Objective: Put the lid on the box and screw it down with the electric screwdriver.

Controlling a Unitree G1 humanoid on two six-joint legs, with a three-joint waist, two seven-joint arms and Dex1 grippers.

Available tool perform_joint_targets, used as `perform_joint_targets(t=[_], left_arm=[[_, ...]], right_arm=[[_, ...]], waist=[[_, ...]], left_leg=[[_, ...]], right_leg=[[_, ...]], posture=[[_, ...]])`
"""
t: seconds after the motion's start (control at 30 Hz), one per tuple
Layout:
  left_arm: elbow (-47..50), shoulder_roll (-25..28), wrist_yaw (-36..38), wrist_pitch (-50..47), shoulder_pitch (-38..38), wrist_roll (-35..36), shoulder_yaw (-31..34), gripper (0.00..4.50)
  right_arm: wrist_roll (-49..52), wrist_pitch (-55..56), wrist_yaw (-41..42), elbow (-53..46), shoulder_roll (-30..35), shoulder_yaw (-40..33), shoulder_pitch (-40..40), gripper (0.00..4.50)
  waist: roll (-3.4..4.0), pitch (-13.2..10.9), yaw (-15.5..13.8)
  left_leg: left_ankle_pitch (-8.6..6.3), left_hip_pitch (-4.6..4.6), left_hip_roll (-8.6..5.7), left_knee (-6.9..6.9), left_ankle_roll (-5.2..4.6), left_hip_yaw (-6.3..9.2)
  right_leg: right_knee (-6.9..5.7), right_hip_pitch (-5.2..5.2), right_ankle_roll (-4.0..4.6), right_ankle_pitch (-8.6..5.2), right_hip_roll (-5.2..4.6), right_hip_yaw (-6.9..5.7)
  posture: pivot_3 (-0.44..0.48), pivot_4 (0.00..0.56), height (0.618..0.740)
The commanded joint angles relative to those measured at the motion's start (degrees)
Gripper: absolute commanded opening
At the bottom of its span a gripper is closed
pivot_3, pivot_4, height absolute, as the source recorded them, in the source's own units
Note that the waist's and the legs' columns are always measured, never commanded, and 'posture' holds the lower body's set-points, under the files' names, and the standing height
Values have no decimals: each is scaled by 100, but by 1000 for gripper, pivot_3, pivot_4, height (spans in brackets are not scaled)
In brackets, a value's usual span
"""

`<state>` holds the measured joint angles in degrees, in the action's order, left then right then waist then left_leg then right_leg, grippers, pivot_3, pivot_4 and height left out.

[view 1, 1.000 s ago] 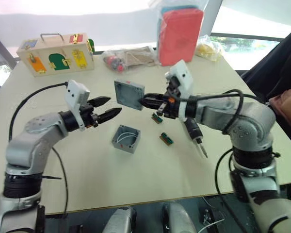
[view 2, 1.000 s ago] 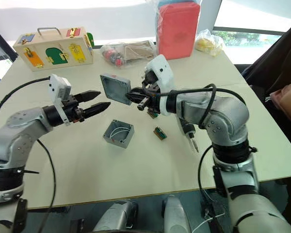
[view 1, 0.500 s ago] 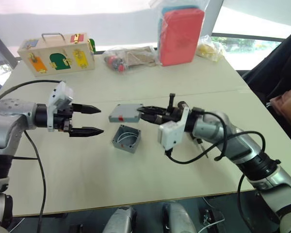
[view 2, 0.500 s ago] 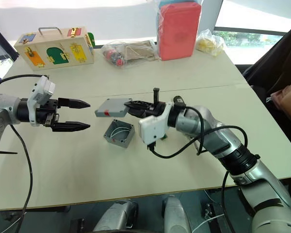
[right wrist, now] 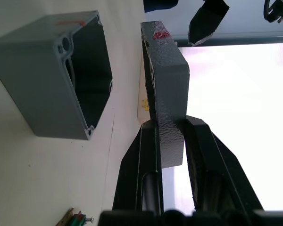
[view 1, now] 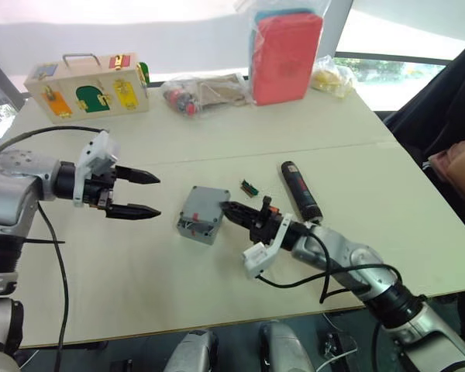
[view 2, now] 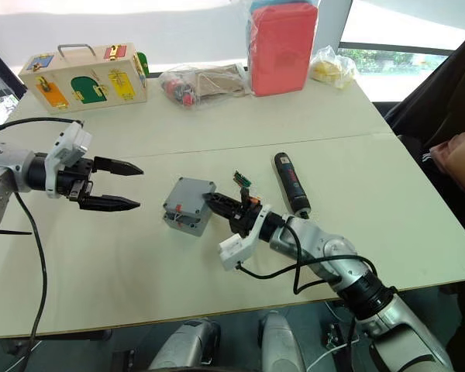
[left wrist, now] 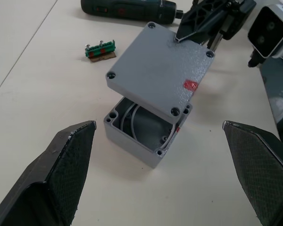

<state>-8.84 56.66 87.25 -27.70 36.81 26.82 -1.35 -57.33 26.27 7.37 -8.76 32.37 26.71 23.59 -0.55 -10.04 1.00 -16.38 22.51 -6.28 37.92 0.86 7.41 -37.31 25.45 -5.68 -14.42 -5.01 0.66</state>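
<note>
Lowering: the right gripper (view 1: 231, 209) holds the shallow square grey plastic lid (left wrist: 159, 75) flat above the deeper square grey plastic box (left wrist: 146, 141), not yet seated.
Right fingers: closed on one edge of the lid, one finger above it and one below, as the right wrist view shows.
Left fingers: the left gripper (view 1: 139, 194) hovers with its black fingers spread wide and nothing between them, apart from the box on the side away from the right arm.
Lid and box: the lid sits skewed and offset, so the box corner nearest the left fingers lies uncovered, with a pale wire visible inside.
Done: the lid is picked up and brought over the box.
Left: by my reading, aligning the corners, setting the lid down, releasing it, fetching the driver and running in the corner screws.
Screwdriver: the slim black cylindrical electric screwdriver (view 1: 299, 190) lies on the pale desk (view 1: 139, 263) beside the right forearm, untouched.
Nearby: a small green connector block (view 1: 249, 187) lies just beyond the right fingers, near the lid's far edge.
Open room: bare desk lies between the left fingers and the box; the colourful wooden latch box (view 1: 89, 81) and red pouch (view 1: 287, 56) stand well apart at the far edge.
</note>
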Motion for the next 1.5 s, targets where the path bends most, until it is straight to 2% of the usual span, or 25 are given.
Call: perform_joint_targets(t=[0.03,0.73,1.5], left_arm=[[54,12,76,80,180,-37,40,4430],[152,-110,67,155,87,-157,100,4430],[79,-173,95,502,86,-317,40,4430]], right_arm=[[-266,-154,-111,-211,-217,10,1,202],[-498,-271,51,359,-693,302,93,202],[-734,-229,-237,676,-496,476,-53,202]], waist=[[0,0,-3],[0,0,1],[-1,1,-8]], left_leg=[[0,0,0,0,0,-1],[0,-2,0,1,0,-3],[0,-3,0,1,0,-4]], right_leg=[[0,0,0,0,0,0],[-1,0,0,0,0,5],[-2,-1,0,0,0,5]], posture=[[0,150,740],[0,150,740],[0,150,740]])
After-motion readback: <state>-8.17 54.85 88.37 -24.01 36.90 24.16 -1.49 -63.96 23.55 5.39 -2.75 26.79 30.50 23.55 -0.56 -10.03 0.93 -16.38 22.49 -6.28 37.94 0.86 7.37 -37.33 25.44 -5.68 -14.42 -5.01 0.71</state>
